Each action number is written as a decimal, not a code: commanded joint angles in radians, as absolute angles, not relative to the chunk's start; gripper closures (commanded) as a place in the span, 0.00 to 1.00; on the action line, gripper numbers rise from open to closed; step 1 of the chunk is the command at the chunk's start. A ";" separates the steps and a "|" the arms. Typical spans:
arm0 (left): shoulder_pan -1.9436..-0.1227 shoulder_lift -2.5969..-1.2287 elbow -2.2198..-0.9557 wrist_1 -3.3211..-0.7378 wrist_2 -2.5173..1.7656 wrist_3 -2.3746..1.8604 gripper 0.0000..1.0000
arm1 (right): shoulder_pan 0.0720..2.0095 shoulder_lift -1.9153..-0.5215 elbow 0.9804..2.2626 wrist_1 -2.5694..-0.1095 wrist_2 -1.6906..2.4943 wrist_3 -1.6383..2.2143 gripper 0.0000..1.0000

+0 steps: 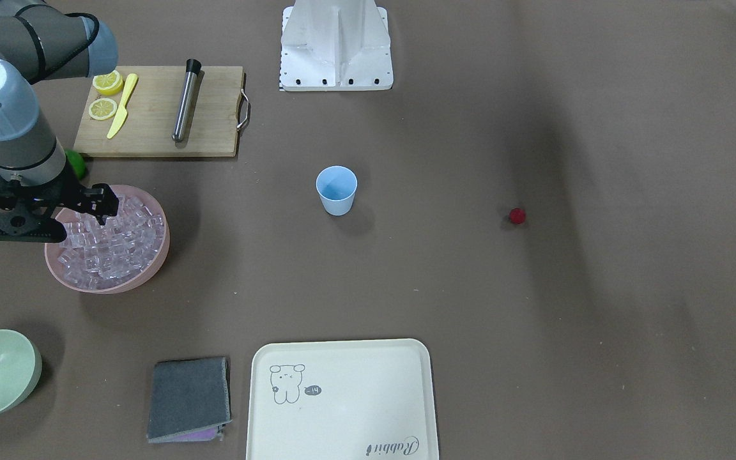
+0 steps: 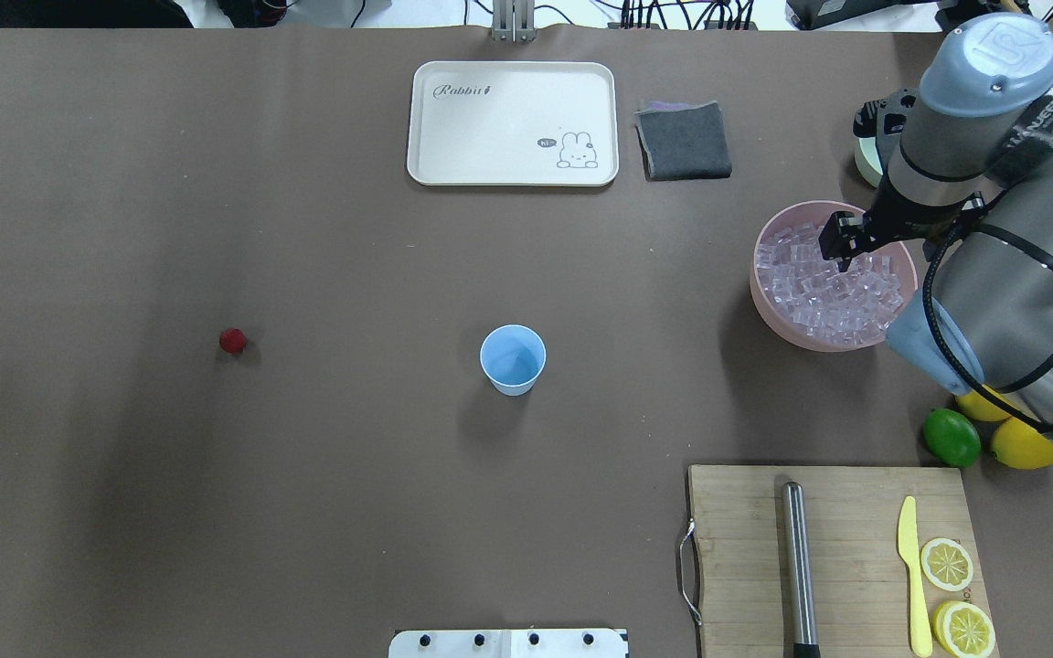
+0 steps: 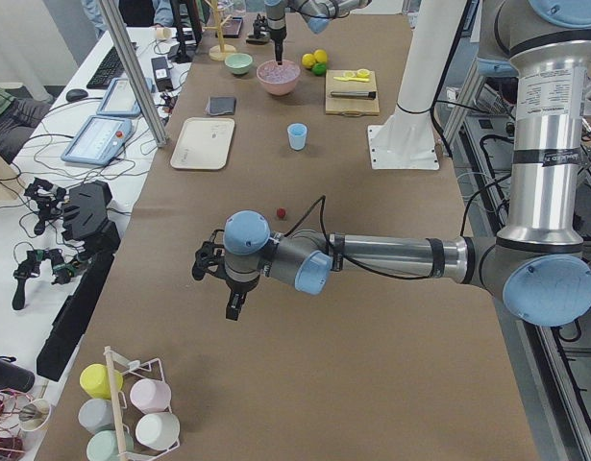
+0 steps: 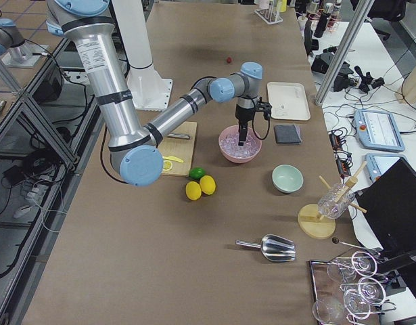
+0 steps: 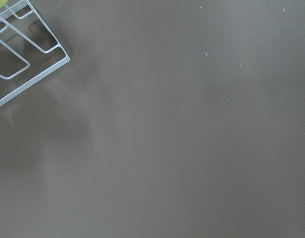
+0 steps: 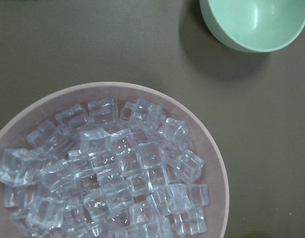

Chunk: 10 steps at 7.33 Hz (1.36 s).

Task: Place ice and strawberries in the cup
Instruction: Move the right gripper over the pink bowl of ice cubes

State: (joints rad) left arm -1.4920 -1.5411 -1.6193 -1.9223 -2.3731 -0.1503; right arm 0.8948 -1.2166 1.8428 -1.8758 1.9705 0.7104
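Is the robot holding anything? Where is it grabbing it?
Nothing that shows. The right tool hangs over the ice in the pink bowl, no cube seen in it; the left tool looks empty.

cup point(image 2: 513, 358) mid-table, strawberry point(image 2: 232, 341) well to its left, ice point(image 2: 833, 292) in bowl point(image 2: 761, 297) to its right

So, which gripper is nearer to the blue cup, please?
Right. The right gripper hangs over the ice in the pink bowl; the left gripper is farther from the cup, beyond the strawberry.
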 commanded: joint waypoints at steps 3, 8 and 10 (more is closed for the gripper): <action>-1.493 -1.548 -1.608 -1.925 -2.373 -0.150 0.02 | 0.850 -1.137 1.728 -1.876 1.861 0.709 0.02; -1.491 -1.555 -1.606 -1.925 -2.373 -0.149 0.02 | 0.818 -1.134 1.692 -1.954 1.810 0.701 0.05; -1.493 -1.581 -1.576 -1.925 -2.373 -0.149 0.02 | 0.815 -1.124 1.698 -1.957 1.816 0.709 0.05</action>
